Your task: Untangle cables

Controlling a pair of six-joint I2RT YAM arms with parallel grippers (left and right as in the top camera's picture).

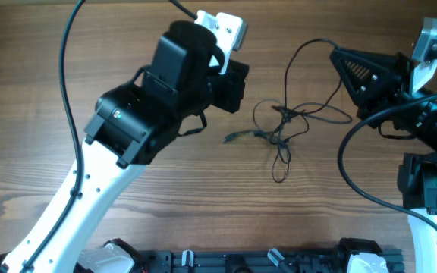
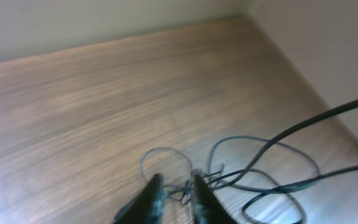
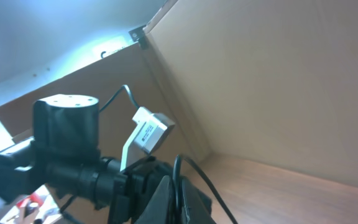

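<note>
The cables (image 1: 283, 125) are thin black wires lying in loose tangled loops at the table's middle right, with a small plug end (image 1: 231, 138) pointing left. My right gripper (image 1: 337, 53) is shut on one strand, which rises from the tangle to its tips. In the right wrist view the wire (image 3: 194, 171) runs out from between the closed fingers (image 3: 179, 182). My left gripper (image 2: 178, 183) is open, its two fingertips a little apart high above a knot of the cables (image 2: 253, 168). In the overhead view its fingers are hidden under the left wrist (image 1: 230, 83).
The left arm (image 1: 127, 129) crosses the table's left half with its thick black cable (image 1: 65, 61). The right arm (image 1: 431, 129) stands at the right edge with its own thick cable (image 1: 347, 163). A wall borders the table in the left wrist view (image 2: 328, 43).
</note>
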